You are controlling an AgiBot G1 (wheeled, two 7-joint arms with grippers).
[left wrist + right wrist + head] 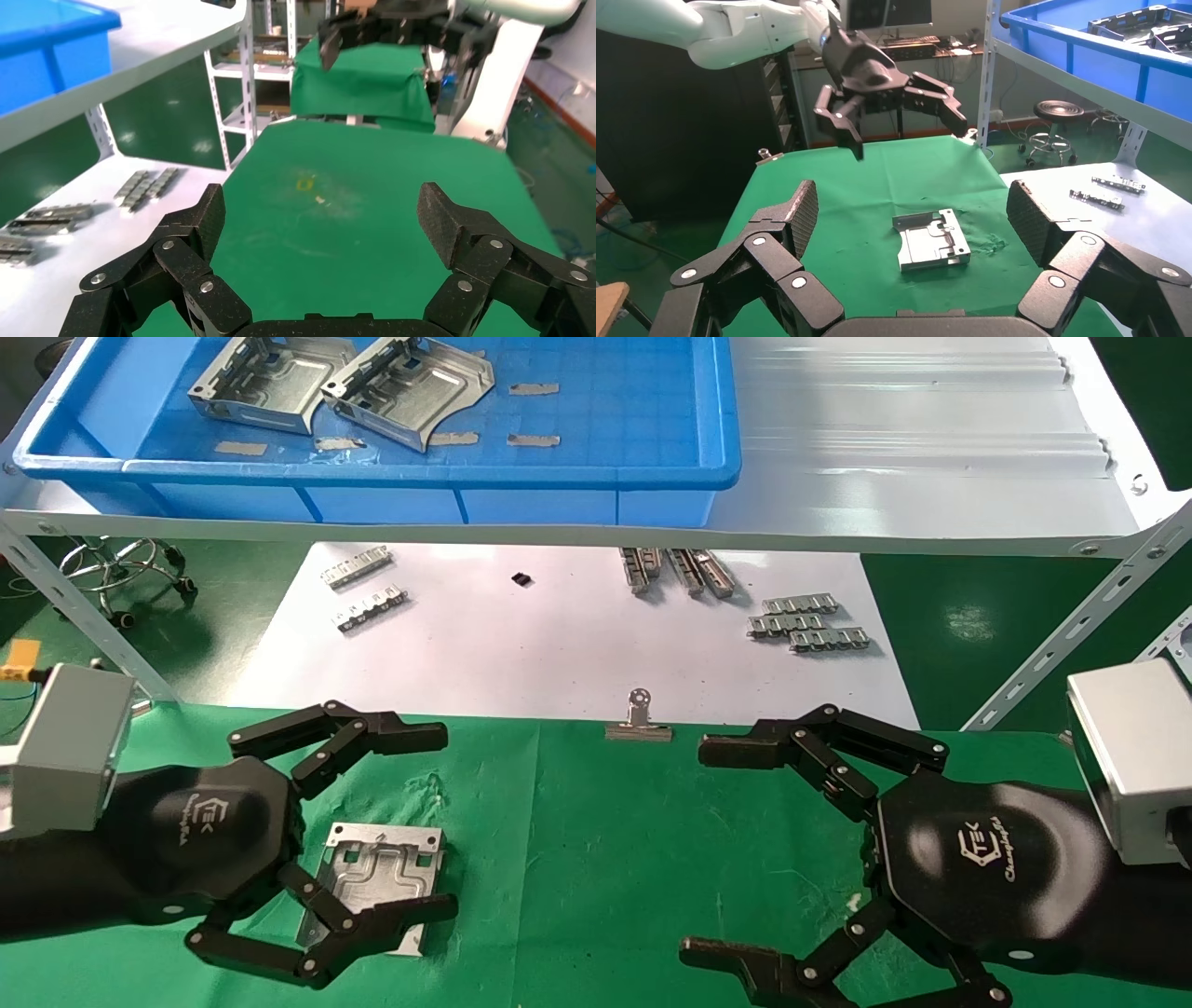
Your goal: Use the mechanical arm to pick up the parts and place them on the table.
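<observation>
One metal plate (379, 875) lies flat on the green tabletop (577, 859), lower left of the frame. The left gripper (424, 822) hovers above it, jaws wide open and empty. The right gripper (708, 850), lower right, is likewise spread and empty.

A white "TEK" logo with a line of cursive script beneath it, too small to read, is printed on the black back of the left hand (438, 822) and of the right hand (694, 845).

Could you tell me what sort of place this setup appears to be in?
Most likely a factory-style workshop or robot test cell. A blue bin on a white metal shelf holds stamped metal parts, another part lies on the green-clothed table, and more racks stand behind.
</observation>
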